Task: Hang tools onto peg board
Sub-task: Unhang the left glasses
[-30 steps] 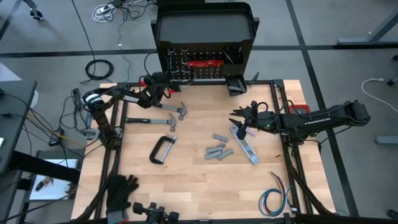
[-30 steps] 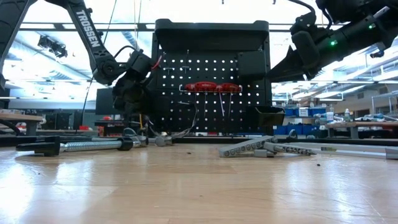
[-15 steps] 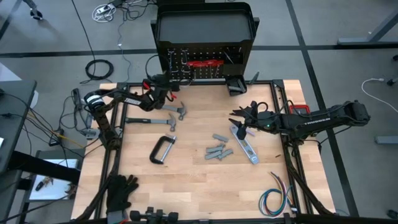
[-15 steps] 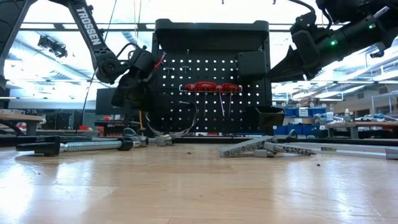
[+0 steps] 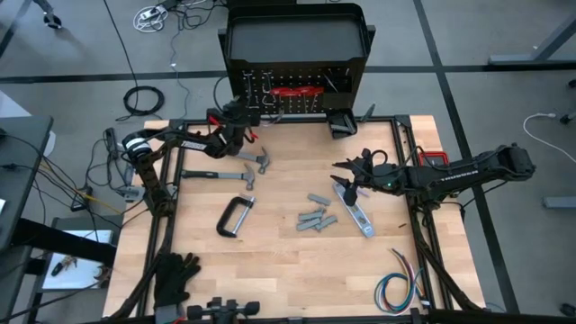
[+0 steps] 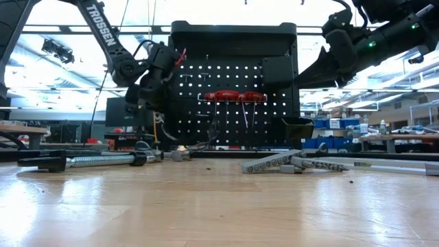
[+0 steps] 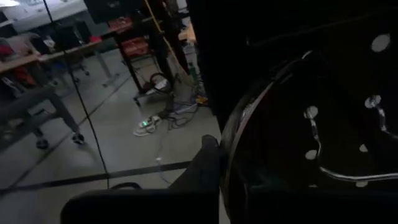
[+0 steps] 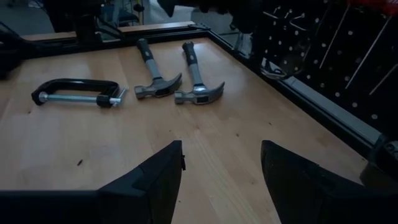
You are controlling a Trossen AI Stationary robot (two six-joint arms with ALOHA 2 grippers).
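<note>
The left gripper (image 5: 241,115) is held clenched at the peg board (image 5: 297,94), which stands at 12 o'clock on the table (image 5: 270,270); whether anything is grasped cannot be told. The right gripper (image 5: 346,171) is held released at 3 o'clock, above the silver flat bar tool (image 5: 354,209). 2 hammers (image 5: 247,160) and the C-clamp (image 5: 235,216) lie toward 9 o'clock.

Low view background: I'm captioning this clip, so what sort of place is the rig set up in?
Probably a robotics lab or workshop: long workbenches stand behind the wooden table, ceiling strip lights run overhead, and loose cables lie on the grey floor around the peg board.
</note>
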